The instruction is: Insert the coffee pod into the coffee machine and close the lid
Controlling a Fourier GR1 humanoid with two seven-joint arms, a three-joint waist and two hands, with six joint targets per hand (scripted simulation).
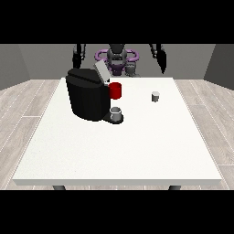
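Table (119, 155) fills the lower and middle frame, a broad white top whose near edge runs across the bottom, with two dark legs just showing beneath it. The nearer half carries nothing but bare white surface.

Farther back, left of centre, stands the black coffee machine (87, 93), a bulky dark block. At its base on the right side a small grey cup (116, 113) sits on the drip platform. Above that, a red part (115, 90) juts from the machine's right face. The machine's grey lid (101, 72) is raised, tilted up and back from the top of the body, so the machine stands open.

To the right of the machine and well apart from it, the coffee pod (156, 96) rests upright on the table, a small grey cylinder right of centre. Nothing touches it.

At the far edge of the table, top centre, the robot's torso (117, 57) shows in dark grey with purple rings around it. Both arms hang at its sides, above the table's far edge. The hand at the view's left (78, 57) and the hand at the view's right (160, 59) are both dark and narrow; whether their fingers are spread or curled cannot be told. Neither hand is near the pod or the machine.
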